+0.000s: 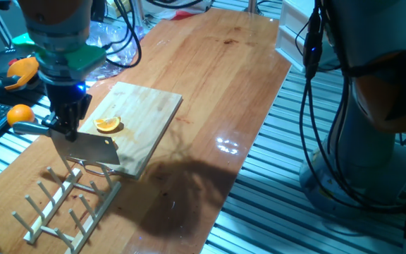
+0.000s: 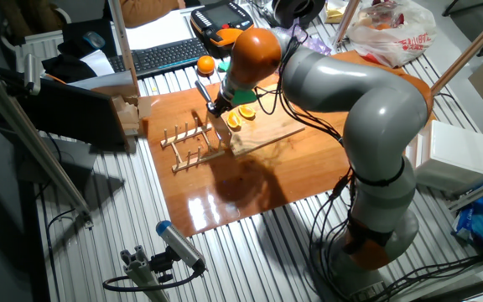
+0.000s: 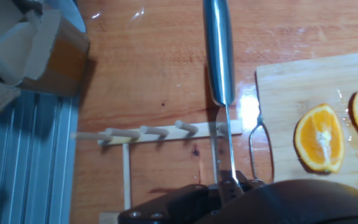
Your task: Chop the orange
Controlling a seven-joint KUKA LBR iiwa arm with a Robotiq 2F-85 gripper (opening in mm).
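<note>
The orange lies as two wedges (image 3: 319,138), cut faces up, on the wooden cutting board (image 1: 146,113). They also show in one fixed view (image 1: 108,125) and in the other fixed view (image 2: 236,119). My gripper (image 1: 65,125) is shut on a steel knife (image 1: 90,148), its handle (image 3: 219,50) pointing away from me. The blade hangs edge-down beside the board's near corner, above the wooden rack (image 1: 62,201) and apart from the wedges. In the hand view the gripper (image 3: 229,186) is at the bottom edge, with the wedges to its right.
A whole round orange (image 1: 20,113) and an orange-and-black tool (image 1: 20,70) lie off the table's far side near a keyboard (image 2: 162,57). A cardboard box (image 3: 30,50) stands beyond the rack. Peg rows of the rack (image 3: 154,132) stick up under the blade.
</note>
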